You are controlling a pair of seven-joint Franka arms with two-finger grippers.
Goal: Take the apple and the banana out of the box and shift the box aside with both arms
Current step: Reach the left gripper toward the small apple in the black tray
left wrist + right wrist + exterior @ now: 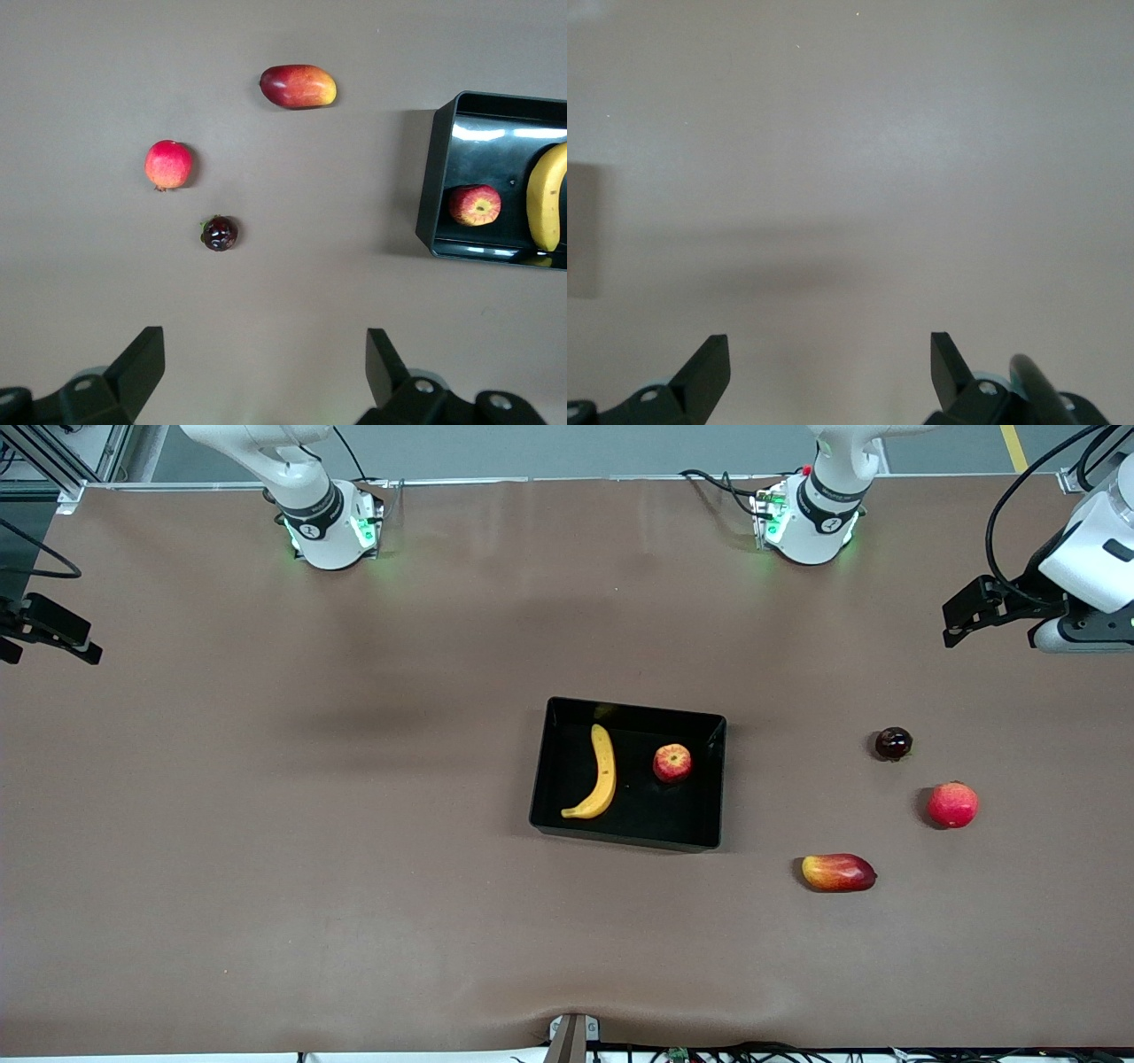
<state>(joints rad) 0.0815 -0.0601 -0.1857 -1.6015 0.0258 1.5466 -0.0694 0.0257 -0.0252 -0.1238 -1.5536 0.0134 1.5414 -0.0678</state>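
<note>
Nothing's started yet: banana (603, 775) and apple (672, 763) sit in the box (627, 834), apple at its 3 o'clock, both hands, left (966, 615) and right (49, 642), empty, wide open, parked over surface (266, 850) ends.

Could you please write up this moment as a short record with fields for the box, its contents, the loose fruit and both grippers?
box: black tray, mid-table
in box: banana and apple, apart
loose fruit: dark round fruit, red-pink round fruit, elongated red-yellow fruit, all on the table toward the left arm's end
left gripper: open, empty, up over that end
right gripper: open, empty, over bare table
</note>
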